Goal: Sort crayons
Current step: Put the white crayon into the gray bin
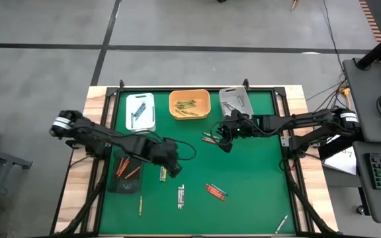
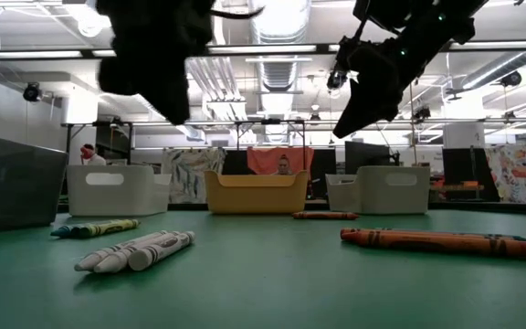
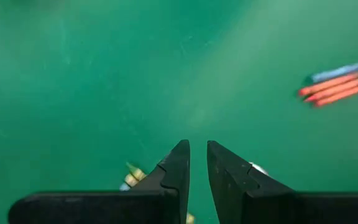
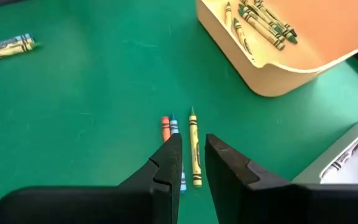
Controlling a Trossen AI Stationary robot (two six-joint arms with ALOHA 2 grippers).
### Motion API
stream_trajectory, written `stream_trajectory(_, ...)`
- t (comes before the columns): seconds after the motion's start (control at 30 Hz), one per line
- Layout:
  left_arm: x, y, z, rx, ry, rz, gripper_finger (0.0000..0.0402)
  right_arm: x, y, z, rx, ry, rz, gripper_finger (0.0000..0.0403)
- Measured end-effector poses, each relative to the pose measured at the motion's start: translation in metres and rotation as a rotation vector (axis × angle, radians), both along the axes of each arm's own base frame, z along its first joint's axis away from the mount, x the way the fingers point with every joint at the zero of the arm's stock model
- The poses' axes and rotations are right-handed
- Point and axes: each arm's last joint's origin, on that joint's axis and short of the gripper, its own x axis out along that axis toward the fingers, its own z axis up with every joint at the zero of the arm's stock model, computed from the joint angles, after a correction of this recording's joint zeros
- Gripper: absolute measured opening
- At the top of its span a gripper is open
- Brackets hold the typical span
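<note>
Crayons lie scattered on the green table: a yellow-olive group (image 1: 163, 173), a white group (image 1: 180, 196), a red-orange group (image 1: 215, 192), and a few (image 1: 209, 139) near the trays. My left gripper (image 1: 174, 170) hangs above the table beside the yellow-olive group, fingers (image 3: 180, 163) a narrow gap apart with nothing between. My right gripper (image 1: 225, 144) hovers over a yellow crayon (image 4: 194, 149), an orange one (image 4: 165, 128) and a blue one (image 4: 174, 126), its fingers also slightly apart. In the low view both grippers (image 2: 176, 110) (image 2: 345, 128) are well clear of the table.
Along the far edge stand a white tray (image 1: 139, 111), a yellow tray (image 1: 189, 104) with olive crayons and a grey tray (image 1: 235, 100). A dark tray (image 1: 126, 173) with red-orange crayons sits at the left. Single crayons lie near the front edge (image 1: 139, 206) (image 1: 281, 223).
</note>
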Motion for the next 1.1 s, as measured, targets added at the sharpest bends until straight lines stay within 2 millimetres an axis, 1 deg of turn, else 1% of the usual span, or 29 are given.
stream_trajectory(0.07, 0.012, -0.003, -0.003, 0.061, 0.064, -0.100, 0.0038, 0.000, 0.000, 0.000, -0.012, -0.003, 0.012, 0.0059)
stream_trajectory(0.13, 0.021, -0.008, -0.007, 0.134, 0.138, -0.246, 0.0038, 0.001, 0.000, 0.001, -0.027, 0.001, 0.027, 0.0058)
stream_trajectory(0.2, 0.026, -0.016, -0.014, 0.204, 0.207, -0.446, 0.0038, 0.001, 0.000, 0.001, -0.042, 0.001, 0.041, 0.0059)
stream_trajectory(0.27, 0.030, -0.027, -0.019, 0.256, 0.235, -0.635, 0.0038, 0.001, 0.000, 0.001, -0.052, 0.004, 0.051, 0.0059)
stream_trajectory(0.33, 0.033, -0.035, -0.021, 0.298, 0.239, -0.761, 0.0038, 0.001, 0.000, 0.001, -0.054, 0.005, 0.054, 0.0058)
stream_trajectory(0.47, 0.038, -0.039, -0.020, 0.353, 0.212, -0.897, 0.0038, 0.001, 0.000, 0.001, -0.055, 0.000, 0.054, 0.0057)
stream_trajectory(0.57, 0.034, -0.044, -0.027, 0.347, 0.213, -1.028, 0.0038, 0.002, 0.000, 0.003, -0.055, -0.016, 0.053, 0.0057)
stream_trajectory(0.67, 0.029, -0.055, -0.035, 0.331, 0.195, -1.131, 0.0038, 0.002, 0.000, 0.002, -0.055, -0.015, 0.054, 0.0057)
stream_trajectory(0.83, 0.017, -0.080, -0.043, 0.338, 0.172, -1.234, 0.0038, 0.002, 0.000, 0.003, -0.036, -0.022, 0.035, 0.0057)
stream_trajectory(0.97, 0.010, -0.096, -0.047, 0.412, 0.136, -1.300, 0.0038, 0.002, 0.000, 0.003, -0.019, -0.030, 0.017, 0.0057)
stream_trajectory(1.1, 0.007, -0.107, -0.049, 0.513, 0.107, -1.391, 0.0038, 0.004, -0.002, 0.004, 0.000, -0.060, -0.008, 0.0057)
